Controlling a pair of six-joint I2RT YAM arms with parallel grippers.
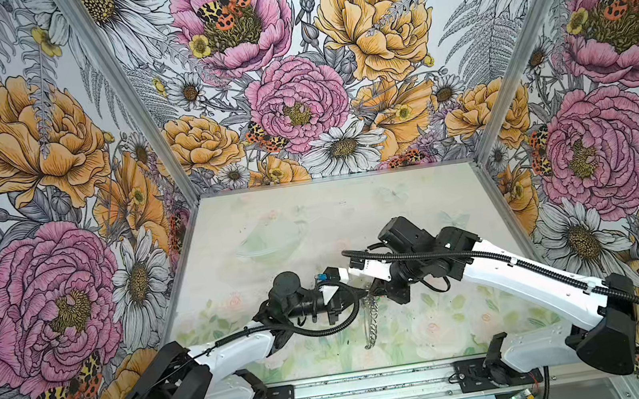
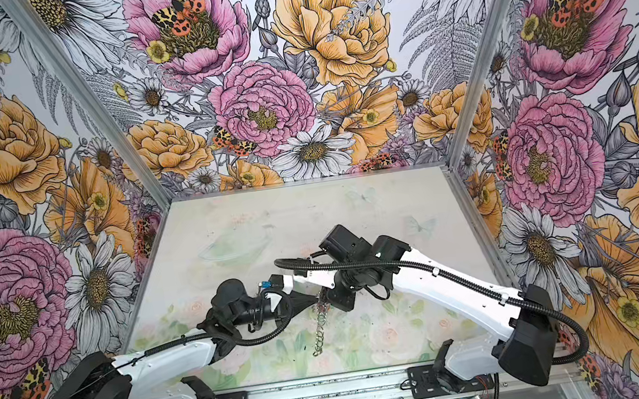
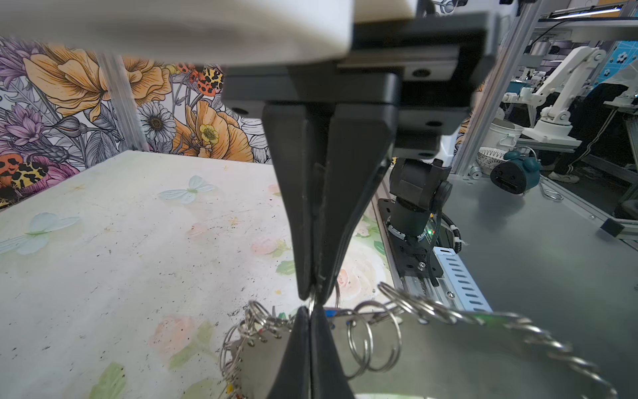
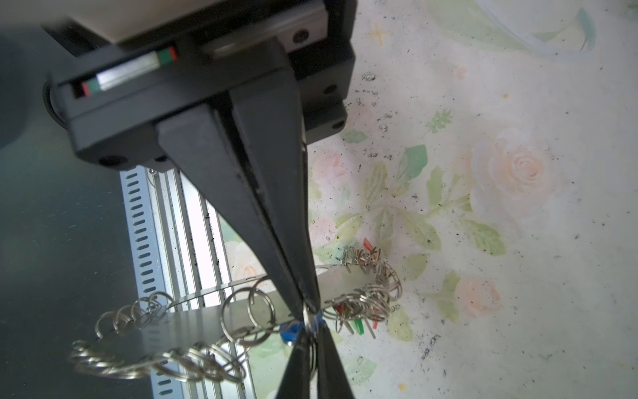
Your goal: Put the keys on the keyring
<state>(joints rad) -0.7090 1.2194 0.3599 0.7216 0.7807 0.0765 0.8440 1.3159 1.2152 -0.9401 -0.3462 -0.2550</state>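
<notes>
- Threading is judged to be the step in hand: the two pincers are placed tip to tip above the middle of the worktop, right at the rim of the keyring.
- The keyring is held clear of the worktop. In both top views it is seen edge-on, like a short chain that hangs down from the meeting point.
- The left pincer is closed tight, and a small silver ring is seen pinched at its tips.
- The right pincer is also shown with its jaws pressed together, at the edge of the keyring. Whether the flat metal or one of the wire loops is gripped cannot be told.
- The keys — red and green tags can be made out — appear to be hung on one stretch of the rim, just beside the tips. A blue tag is seen directly at the tips.
- It cannot be told whether the pinched ring belongs to the blue tag or to the keyring itself.
- Most of the work is judged to be done, since a bunch is already gathered on the rim.
- For the next move, a steady hold by one pincer is called for while the ring is worked along the wire by the other with a very small turn — a slip could let the keyring drop to the worktop.
</notes>
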